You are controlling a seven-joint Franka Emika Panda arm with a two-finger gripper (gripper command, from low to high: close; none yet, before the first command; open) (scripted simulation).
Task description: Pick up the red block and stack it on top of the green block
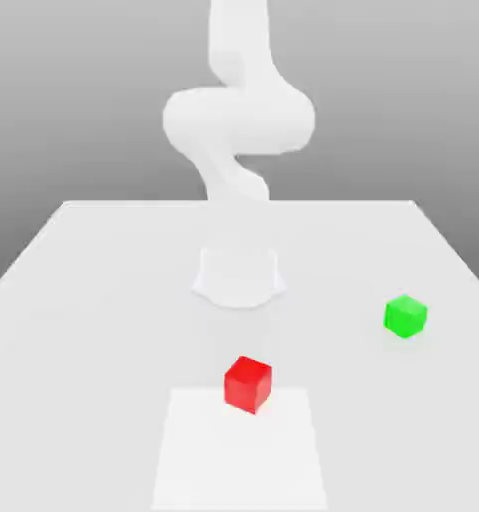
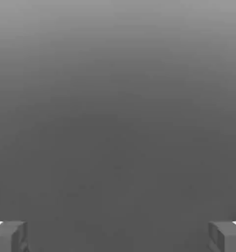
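The red block (image 1: 248,384) is a small glossy cube resting on the white table (image 1: 103,300), near the front and about midway across in the exterior view. The green block (image 1: 405,316), a cube of the same size, sits farther back toward the exterior view's right, well apart from the red one. In the hand view my gripper (image 2: 118,236) is open: its grey fingertips (image 2: 9,236) stand far apart with nothing between them and only plain grey background beyond.
The arm's white base (image 1: 239,275) stands at the table's middle, behind the red block, and the arm (image 1: 238,115) rises and curls upward from it. A lighter square patch (image 1: 241,460) marks the table's front, under the red block.
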